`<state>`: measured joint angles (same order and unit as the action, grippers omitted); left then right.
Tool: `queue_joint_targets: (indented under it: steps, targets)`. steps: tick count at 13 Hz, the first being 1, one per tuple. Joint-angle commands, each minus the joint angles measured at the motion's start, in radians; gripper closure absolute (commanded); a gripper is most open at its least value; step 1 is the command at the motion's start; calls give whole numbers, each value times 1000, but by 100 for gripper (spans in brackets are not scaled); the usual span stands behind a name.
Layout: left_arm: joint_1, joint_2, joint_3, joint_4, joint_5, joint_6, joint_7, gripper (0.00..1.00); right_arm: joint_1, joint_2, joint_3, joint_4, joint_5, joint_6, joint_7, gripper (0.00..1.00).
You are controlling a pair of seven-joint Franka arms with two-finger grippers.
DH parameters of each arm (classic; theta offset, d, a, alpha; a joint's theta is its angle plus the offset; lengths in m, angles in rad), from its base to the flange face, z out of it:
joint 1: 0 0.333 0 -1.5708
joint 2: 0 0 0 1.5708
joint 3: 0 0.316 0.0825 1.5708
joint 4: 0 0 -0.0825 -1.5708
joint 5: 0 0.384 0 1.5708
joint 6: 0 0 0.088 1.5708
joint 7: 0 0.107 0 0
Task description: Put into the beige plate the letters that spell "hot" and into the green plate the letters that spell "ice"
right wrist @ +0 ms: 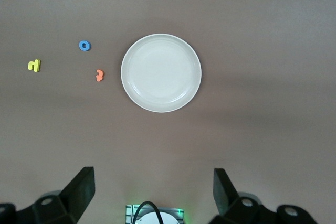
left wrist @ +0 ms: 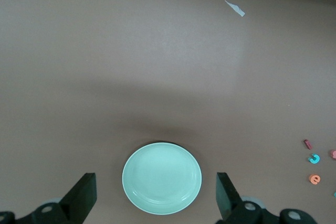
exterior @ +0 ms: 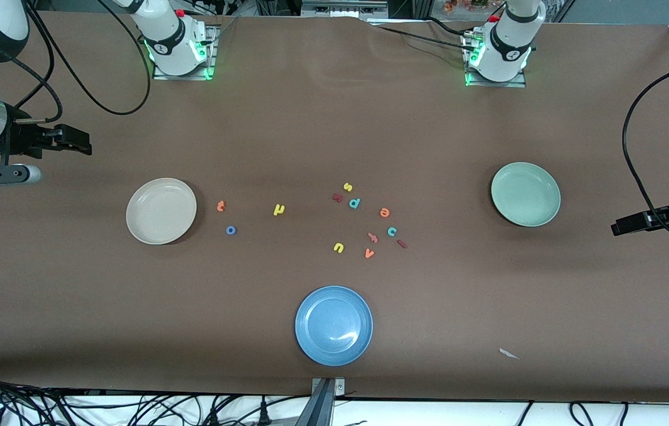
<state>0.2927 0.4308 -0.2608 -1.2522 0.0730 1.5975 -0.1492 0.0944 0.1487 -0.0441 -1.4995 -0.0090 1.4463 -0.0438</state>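
Overhead, left pincer (left wrist: 155, 195) spread wide above green plate (left wrist: 161, 178), right pincer (right wrist: 152, 192) likewise empty above beige plate (right wrist: 161, 73)

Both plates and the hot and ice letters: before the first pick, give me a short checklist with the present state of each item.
1. Beige plate holds nothing: ok.
2. Green plate holds nothing: ok.
3. t, o and h lie apart on the table beside the beige plate: ok.
4. e, c and i lie apart, not stacked, among other letters: ok.
5. Right hand open, holding nothing, over the table's end beside the beige plate: ok.
6. Left hand open, holding nothing, over the table's end beside the green plate: ok.
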Motion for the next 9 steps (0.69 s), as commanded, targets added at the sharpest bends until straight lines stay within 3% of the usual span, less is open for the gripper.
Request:
queue_joint_targets:
  steps: [1,4,9]
  targets:
    - [0,-12,-11,2,-16,-11,0,0,-2,-15,-2,-13,21,-3,-1,0]
    - [-76,-7,-35,-12,-19,-11,-38,0,-2,-15,-2,-13,21,-3,-2,0]
    - [-285,68,-35,-64,-42,-2,-307,0,-2,-15,-2,-13,21,-3,-2,0]
